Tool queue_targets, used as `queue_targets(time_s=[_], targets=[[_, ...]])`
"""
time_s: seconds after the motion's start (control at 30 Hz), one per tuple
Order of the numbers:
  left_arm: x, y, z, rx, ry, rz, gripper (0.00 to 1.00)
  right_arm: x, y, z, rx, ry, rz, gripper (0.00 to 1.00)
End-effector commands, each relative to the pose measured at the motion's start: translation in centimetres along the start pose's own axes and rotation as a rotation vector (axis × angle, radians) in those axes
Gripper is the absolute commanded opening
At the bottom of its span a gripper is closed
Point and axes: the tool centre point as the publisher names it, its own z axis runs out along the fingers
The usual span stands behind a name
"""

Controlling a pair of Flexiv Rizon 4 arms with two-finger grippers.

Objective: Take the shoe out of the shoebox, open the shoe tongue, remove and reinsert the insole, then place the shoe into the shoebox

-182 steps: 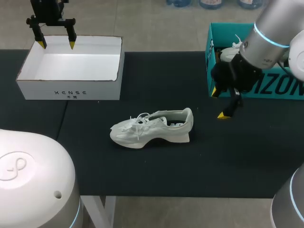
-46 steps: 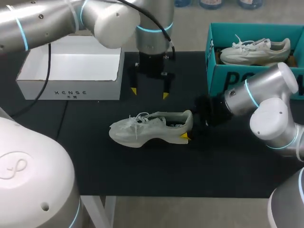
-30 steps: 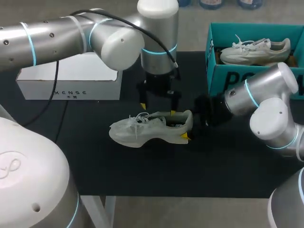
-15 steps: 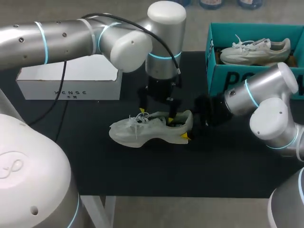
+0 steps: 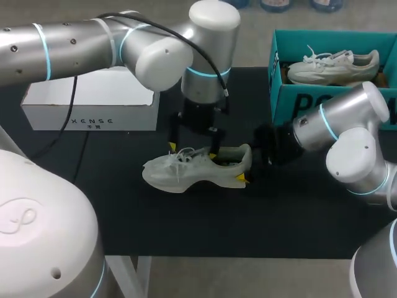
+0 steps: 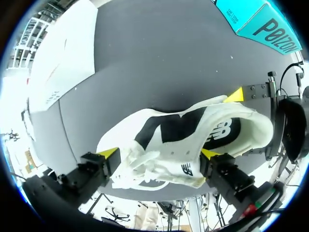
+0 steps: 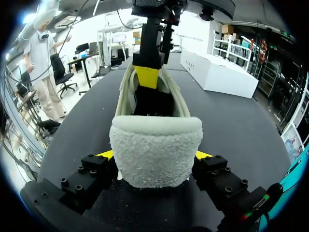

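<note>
Can make out the insole inside the opening of the white shoe (image 5: 197,169): mostly clear of the left gripper (image 5: 193,151). Holds those fingers wide apart over the laces and tongue, gripping nothing; hard to tell any contact there. Clamps the heel from both sides with the right gripper (image 7: 153,154); only one yellow tip visible from the head view. Upright on its sole on the table (image 5: 186,230), with the white box (image 5: 124,112) behind the toe. Against half a second ago: left gripper now nearer the toe, heel grip unchanged.
</note>
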Motion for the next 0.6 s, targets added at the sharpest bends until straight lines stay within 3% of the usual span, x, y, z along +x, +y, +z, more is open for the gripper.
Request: queue_targets(time_s=[0.03, 0.17, 0.23, 0.3, 0.33, 0.6], targets=[[-1.5, 1.8, -1.0, 0.057, 0.010, -0.020, 1.00, -0.2, -0.4, 0.8, 0.002, -0.004, 0.001, 0.00], [-1.7, 2.0, -1.3, 0.087, 0.025, -0.057, 0.96, -0.2, -0.4, 0.8, 0.002, -0.004, 0.001, 0.00], [-1.7, 1.9, -1.4, 0.098, 0.045, -0.086, 0.67, -0.2, -0.4, 0.8, 0.002, -0.004, 0.001, 0.00], [-1.8, 1.5, -1.3, 0.097, 0.059, -0.105, 0.08, -0.2, -0.4, 0.8, 0.002, -0.004, 0.001, 0.00], [-1.6, 1.3, -1.3, 0.100, 0.075, -0.117, 0.00, -0.2, -0.4, 0.8, 0.002, -0.004, 0.001, 0.00], [-0.3, 0.0, -1.5, 0.159, 0.181, -0.145, 0.00, -0.2, -0.4, 0.8, 0.002, -0.004, 0.001, 0.00]])
